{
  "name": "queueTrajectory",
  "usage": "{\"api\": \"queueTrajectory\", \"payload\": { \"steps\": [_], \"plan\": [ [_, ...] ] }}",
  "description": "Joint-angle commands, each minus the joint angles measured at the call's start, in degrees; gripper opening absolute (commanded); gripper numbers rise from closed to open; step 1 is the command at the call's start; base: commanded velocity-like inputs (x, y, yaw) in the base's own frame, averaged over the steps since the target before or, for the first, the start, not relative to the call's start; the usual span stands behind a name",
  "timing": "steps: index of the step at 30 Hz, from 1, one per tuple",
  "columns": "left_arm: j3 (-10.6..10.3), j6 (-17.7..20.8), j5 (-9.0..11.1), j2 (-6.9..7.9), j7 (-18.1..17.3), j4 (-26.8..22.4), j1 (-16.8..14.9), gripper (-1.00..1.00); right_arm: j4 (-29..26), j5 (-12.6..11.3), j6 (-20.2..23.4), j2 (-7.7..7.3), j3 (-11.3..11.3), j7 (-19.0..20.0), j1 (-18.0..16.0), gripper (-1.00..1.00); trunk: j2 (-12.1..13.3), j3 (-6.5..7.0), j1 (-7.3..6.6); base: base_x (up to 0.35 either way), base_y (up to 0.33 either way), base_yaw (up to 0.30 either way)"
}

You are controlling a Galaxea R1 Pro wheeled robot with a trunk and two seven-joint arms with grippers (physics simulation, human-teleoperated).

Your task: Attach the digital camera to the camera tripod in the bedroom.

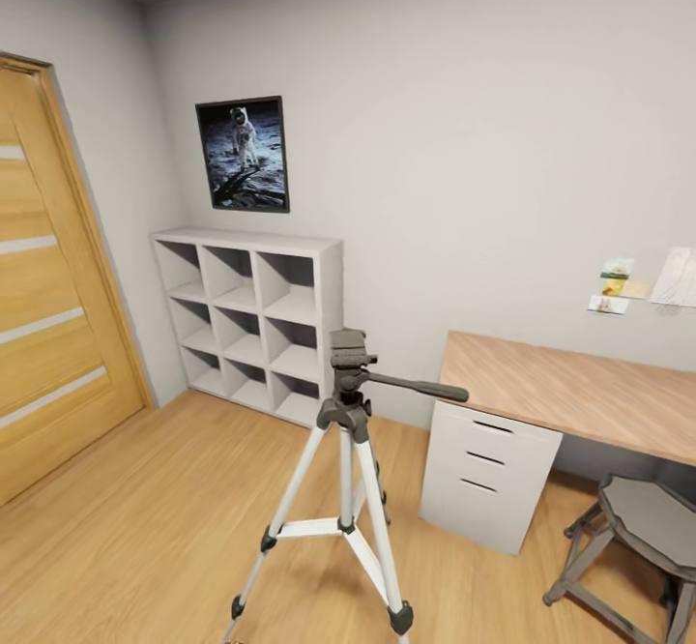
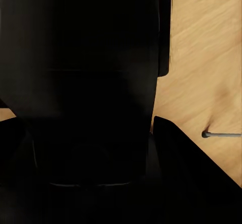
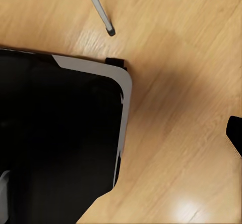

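The camera tripod (image 1: 348, 451) stands on the wood floor in the middle of the head view, with silver legs spread. Its dark grey head (image 1: 348, 349) carries nothing, and the black pan handle (image 1: 425, 388) points right toward the desk. The digital camera is out of view. In the right wrist view a thin grey leg ends in a black foot (image 3: 110, 31) on the floor beside my black base (image 3: 60, 133). A black mass (image 2: 80, 103) sits close to the lens in the left wrist view; I cannot tell what it is, nor how either gripper's fingers stand.
A white cube shelf (image 1: 251, 320) stands against the back wall, a wooden door (image 1: 48, 315) at the left. The wood-topped desk (image 1: 570, 388) with white drawers (image 1: 488, 475) and a grey stool (image 1: 648, 528) are at the right. Bare floor (image 1: 145, 547) lies left of the tripod.
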Motion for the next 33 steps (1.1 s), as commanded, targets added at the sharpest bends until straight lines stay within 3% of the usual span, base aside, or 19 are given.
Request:
{"api": "queueTrajectory", "payload": {
  "steps": [1, 13, 33],
  "plan": [
    [0.35, -0.17, -0.23, -0.03, 0.12, 0.04, -0.03, -1.00, 0.08, 0.44, -0.22, -0.03, -0.48, 0.17, -0.02, 1.00, -0.04, -0.02, 0.02, 0.001, -0.001, 0.280],
    [0.35, -0.17, -0.22, -0.05, 0.12, 0.04, -0.03, -1.00, 0.11, 0.44, -0.24, -0.03, -0.53, 0.15, -0.04, 1.00, -0.04, -0.02, 0.02, 0.000, 0.000, 0.251],
    [0.33, -0.15, -0.23, -0.14, 0.12, 0.04, -0.03, -1.00, 0.09, 0.24, -0.62, -0.13, -0.61, 0.04, -0.04, 1.00, -0.04, -0.02, 0.02, 0.000, 0.000, 0.017]
  ]
}}
